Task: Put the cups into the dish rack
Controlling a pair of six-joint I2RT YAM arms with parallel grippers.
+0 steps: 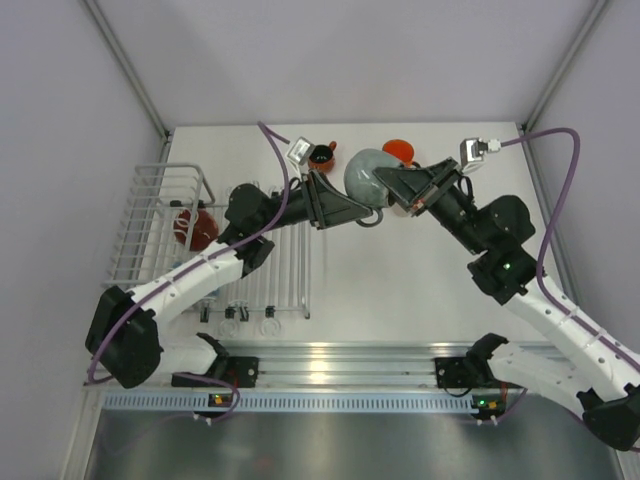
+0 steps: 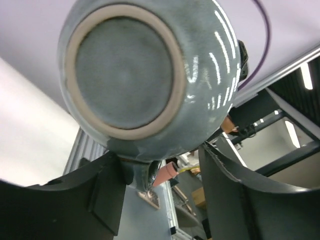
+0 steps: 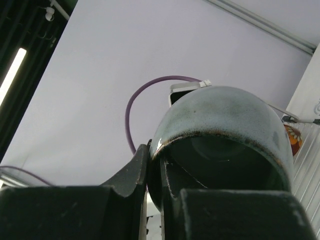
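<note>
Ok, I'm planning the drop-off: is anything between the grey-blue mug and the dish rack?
Nothing but the robot itself: the grey-blue mug is held up by the right gripper, and only the left gripper lies between it and the dish rack.

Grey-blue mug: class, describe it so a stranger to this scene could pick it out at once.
On the white table, right of the dish rack, find where the left arm and right arm meet. The grey-blue mug is held between them. It is large, round and glossy; the dark red mug and orange mug beyond it are smaller.
</note>
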